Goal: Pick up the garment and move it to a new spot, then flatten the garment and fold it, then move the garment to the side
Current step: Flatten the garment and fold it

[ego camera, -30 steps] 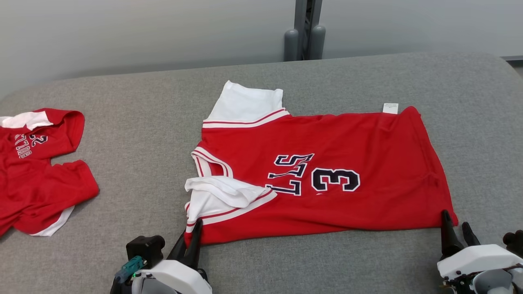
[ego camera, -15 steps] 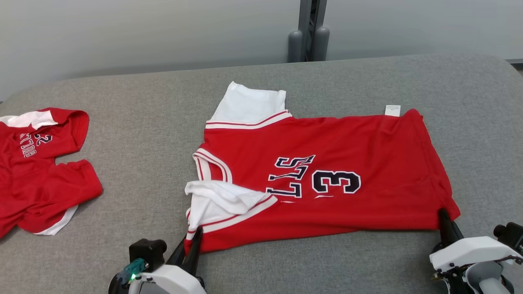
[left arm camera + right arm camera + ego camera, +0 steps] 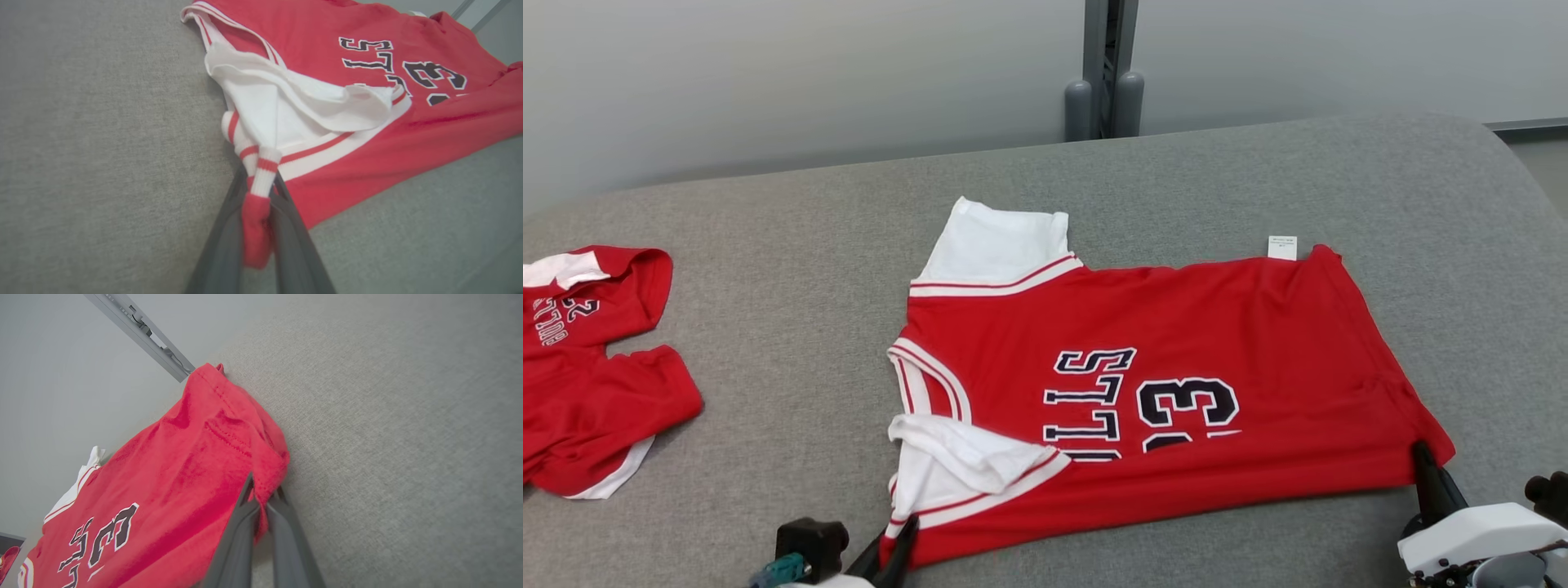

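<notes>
You are looking at the jersey [image 3: 1160, 392] spread over the middle of the grey tabletop [image 3: 768, 245], collar to the left and hem to the right, with the lettering and the number 3 face up. The far sleeve [image 3: 996, 245] lies flat; the near sleeve [image 3: 947, 465] is rumpled, its white cloth folded over itself.

The left claw [image 3: 894, 543] sits at the jersey's near left corner, clenched on the striped edge of the near sleeve. In the left wrist view, a bunch of red and white cloth is pinched between its two fingers.

The right claw [image 3: 1423, 457] sits at the near right corner, clenched on the hem. In the right wrist view, red cloth is wedged between its fingertips. The jersey's near edge runs from one claw to the other.

A white tag [image 3: 1281, 247] juts from the far right corner. A second jersey [image 3: 596, 400] lies crumpled at the left of the tabletop, well apart. A grey post [image 3: 1104, 73] stands beyond the far edge.
</notes>
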Available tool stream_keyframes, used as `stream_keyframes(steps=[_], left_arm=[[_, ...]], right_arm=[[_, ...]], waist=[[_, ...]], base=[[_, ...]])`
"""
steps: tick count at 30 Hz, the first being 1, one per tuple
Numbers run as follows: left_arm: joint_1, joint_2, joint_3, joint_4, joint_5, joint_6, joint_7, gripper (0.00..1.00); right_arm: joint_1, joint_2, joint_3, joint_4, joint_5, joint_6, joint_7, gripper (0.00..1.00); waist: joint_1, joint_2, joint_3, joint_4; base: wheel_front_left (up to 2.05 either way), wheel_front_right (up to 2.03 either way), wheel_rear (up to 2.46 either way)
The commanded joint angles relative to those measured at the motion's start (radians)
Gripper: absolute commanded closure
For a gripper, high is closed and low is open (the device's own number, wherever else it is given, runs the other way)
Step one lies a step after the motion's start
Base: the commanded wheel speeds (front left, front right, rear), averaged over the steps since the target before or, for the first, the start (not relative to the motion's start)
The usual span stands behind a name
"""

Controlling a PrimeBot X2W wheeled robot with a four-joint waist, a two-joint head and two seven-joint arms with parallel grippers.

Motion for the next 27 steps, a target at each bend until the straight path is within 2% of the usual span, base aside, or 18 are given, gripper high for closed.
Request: stream_keyframes(steps=[1,10,11,12,17,22,27], left_arm=[[0.015,0.022,0.005,-0.01,-0.009,0.002,0.006,1.0],[0.075,0.041,-0.011,-0.124,-0.02,0.028,0.06,1.0],[0.077,0.04,-0.013,-0.128,-0.02,0.03,0.062,1.0],[0.079,0.038,-0.013,-0.138,-0.019,0.038,0.057,0.0],[0.076,0.04,0.001,-0.162,-0.024,0.054,0.049,0.0],[0.041,0.041,0.044,-0.213,-0.03,0.08,0.008,0.0],[-0.017,0.036,0.092,-0.243,-0.007,0.11,-0.065,0.0]], right_arm=[[0.011,-0.022,-0.004,-0.004,-0.002,-0.001,-0.007,1.0],[0.041,-0.021,-0.023,-0.019,0.0,-0.001,0.015,1.0],[0.041,-0.019,-0.029,-0.019,0.002,-0.001,0.017,0.49],[0.043,-0.019,-0.039,-0.018,-0.001,-0.001,0.019,0.0],[0.032,-0.029,-0.066,-0.029,-0.03,-0.001,0.015,0.0],[0.001,-0.048,-0.083,-0.08,-0.107,-0.001,-0.001,0.0],[-0.037,-0.074,-0.068,-0.203,-0.253,-0.001,-0.019,0.0]], waist=[[0.0,-0.0001,-0.001,-0.005],[0.0,-0.0001,-0.004,-0.009],[0.0,-0.0001,-0.004,-0.008],[0.0,-0.0001,-0.004,-0.007],[0.0,-0.0001,-0.001,-0.004],[0.0,-0.0001,0.017,-0.002],[0.0,-0.0001,0.062,-0.012]], base=[[0.0,0.0,0.0],[0.0,0.0,0.0],[0.0,0.0,0.0],[0.0,0.0,0.0],[0.0,0.0,0.0],[0.0,0.0,0.0],[0.0,0.0,0.0]])
